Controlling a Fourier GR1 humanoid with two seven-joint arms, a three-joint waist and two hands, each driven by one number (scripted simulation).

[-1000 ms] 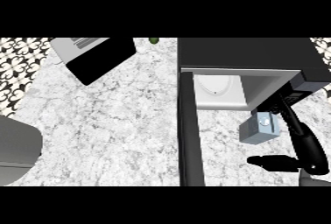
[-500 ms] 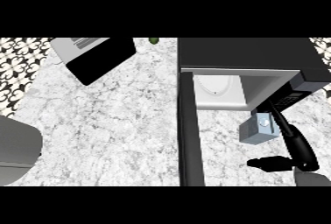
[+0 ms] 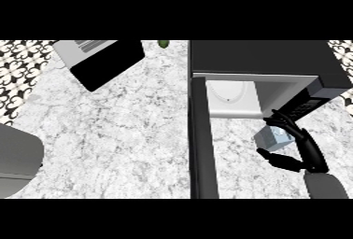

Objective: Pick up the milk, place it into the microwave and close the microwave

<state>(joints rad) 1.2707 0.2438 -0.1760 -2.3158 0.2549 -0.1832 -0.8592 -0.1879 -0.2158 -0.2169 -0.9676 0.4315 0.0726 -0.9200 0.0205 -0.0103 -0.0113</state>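
No readable writing anywhere here. The closest thing is a row of small light marks on the microwave's (image 3: 262,56) control strip (image 3: 307,105) at its right side, and they're too tiny to make out. The milk (image 3: 273,138) isn't showing any label either, just a pale blue-grey carton.

The right hand (image 3: 293,142) is curling round the milk, fingers wrapping over its far side and the thumb sticking out below, but it's not clamped on the carton yet. The milk is sitting just in front of the microwave's opening, below its right front corner, not inside. I can't tell whether it's touching the surface (image 3: 124,140) or hanging above it.

The microwave is standing open, with a white plate (image 3: 231,95) lying inside the pale cavity. Its door (image 3: 203,140) is swinging out toward the viewer as a long dark bar just left of the hand, walling off the milk from the rest of the marble.

Over on the far left, a dark flat slab with a pale striped end (image 3: 103,58) is lying tilted near the back of the surface, and a small green thing (image 3: 163,44) is sitting by the back edge beside the microwave. A patterned black-and-white floor (image 3: 17,65) is showing at the left. The grey shape at the lower left edge is a forearm (image 3: 17,161); the left hand itself isn't showing.
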